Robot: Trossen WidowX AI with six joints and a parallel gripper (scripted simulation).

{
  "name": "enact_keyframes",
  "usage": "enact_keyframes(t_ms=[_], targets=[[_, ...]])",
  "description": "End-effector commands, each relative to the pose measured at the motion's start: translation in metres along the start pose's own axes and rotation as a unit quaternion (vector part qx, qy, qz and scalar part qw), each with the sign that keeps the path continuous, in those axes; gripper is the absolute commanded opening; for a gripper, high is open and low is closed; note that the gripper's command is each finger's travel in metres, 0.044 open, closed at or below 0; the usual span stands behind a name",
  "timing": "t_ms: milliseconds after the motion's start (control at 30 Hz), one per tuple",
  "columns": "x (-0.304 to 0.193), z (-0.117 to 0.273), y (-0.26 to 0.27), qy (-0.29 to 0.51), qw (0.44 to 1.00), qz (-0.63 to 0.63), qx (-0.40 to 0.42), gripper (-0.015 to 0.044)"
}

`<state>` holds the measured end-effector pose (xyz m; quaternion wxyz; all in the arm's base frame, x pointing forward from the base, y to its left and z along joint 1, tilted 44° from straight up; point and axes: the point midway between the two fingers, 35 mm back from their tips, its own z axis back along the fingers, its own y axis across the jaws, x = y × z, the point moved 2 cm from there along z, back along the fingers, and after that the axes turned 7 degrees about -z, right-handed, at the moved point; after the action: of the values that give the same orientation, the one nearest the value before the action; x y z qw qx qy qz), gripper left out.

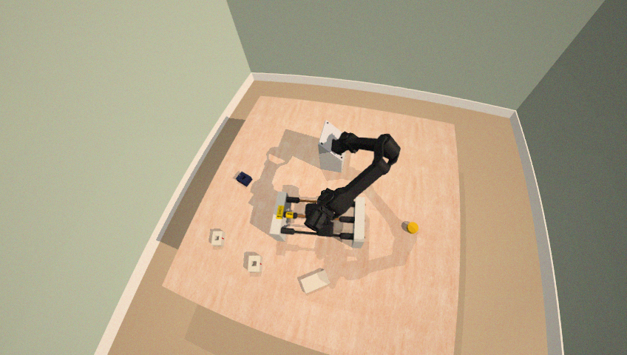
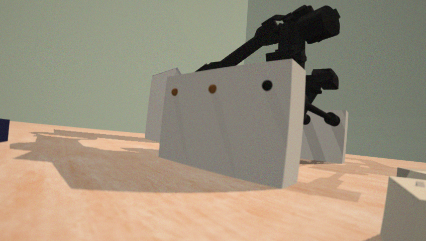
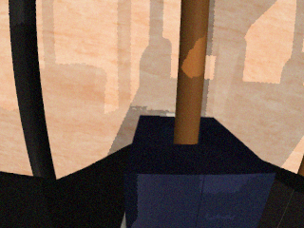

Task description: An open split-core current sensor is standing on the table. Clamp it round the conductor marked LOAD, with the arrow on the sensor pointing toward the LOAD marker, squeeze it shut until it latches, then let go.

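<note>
The dark blue sensor (image 3: 199, 195) is around a copper conductor (image 3: 192, 62) (image 1: 300, 216) in the wrist view, and no gap shows in its near faces. My gripper (image 3: 180, 153) is shut on the sensor, a black finger at each side. In the top view the arm's hand hides the sensor. The conductor is the middle one of three and carries a yellow tag (image 1: 289, 214), beside a yellow label (image 1: 279, 211) on the left end block. The sensor's arrow and latch cannot be made out.
Pale end blocks (image 1: 359, 228) (image 2: 224, 128) hold the conductors. A black conductor (image 3: 28, 85) (image 1: 303, 232) runs alongside. A white slanted panel (image 1: 327, 131), a blue block (image 1: 243, 178), two small white blocks (image 1: 214, 242) (image 1: 253, 269), a cream box (image 1: 313, 282) and a yellow cylinder (image 1: 412, 227) stand around.
</note>
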<state>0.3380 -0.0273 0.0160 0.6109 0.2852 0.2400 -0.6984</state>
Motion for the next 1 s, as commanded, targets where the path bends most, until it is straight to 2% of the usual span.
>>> enact_keyframes(t_ms=[0,300,367,400,967], targets=[[0.0001,0.0,0.0002,0.0,1.0,0.0,0.0,0.0118],[0.0001,0.0,0.0002,0.0,1.0,0.0,0.0,0.0058],[0.0001,0.0007,0.0001,0.0,1.0,0.0,0.001,0.0005],[0.0001,0.0013,0.0001,0.0,1.0,0.0,0.002,0.0],[-0.0004,0.0002,0.001,0.0,1.0,0.0,0.0,0.0]])
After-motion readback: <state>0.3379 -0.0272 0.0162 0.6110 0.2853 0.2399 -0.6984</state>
